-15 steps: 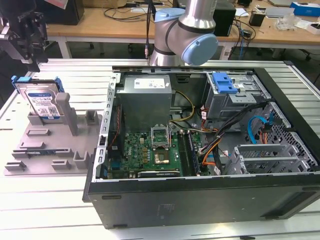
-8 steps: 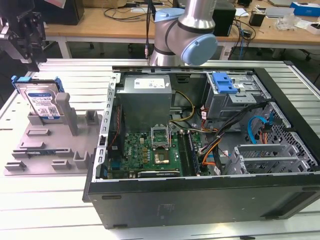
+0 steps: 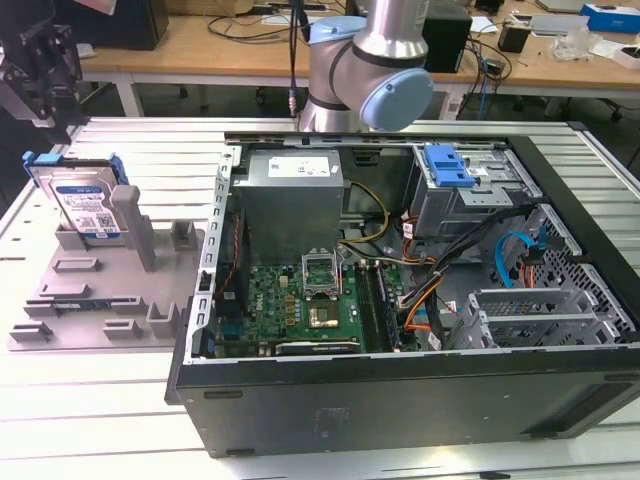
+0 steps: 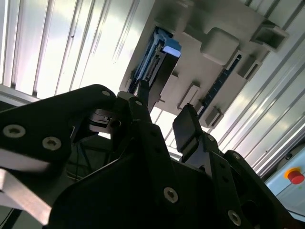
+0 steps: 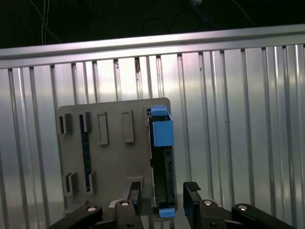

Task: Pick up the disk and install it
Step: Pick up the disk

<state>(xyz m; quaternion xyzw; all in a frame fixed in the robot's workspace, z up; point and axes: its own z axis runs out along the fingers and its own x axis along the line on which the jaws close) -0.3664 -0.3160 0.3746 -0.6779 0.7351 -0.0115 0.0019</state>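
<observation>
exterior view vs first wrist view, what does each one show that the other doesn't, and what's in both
The exterior view adds the open computer case with its motherboard, the grey drive cage topped by a blue latch, and the arm behind the case. The first wrist view adds a look down at the gripper, open, its fingers on either side of the disk's near end with a gap on each side. Both show the disk standing on edge in the grey holder on the slatted metal table.
</observation>
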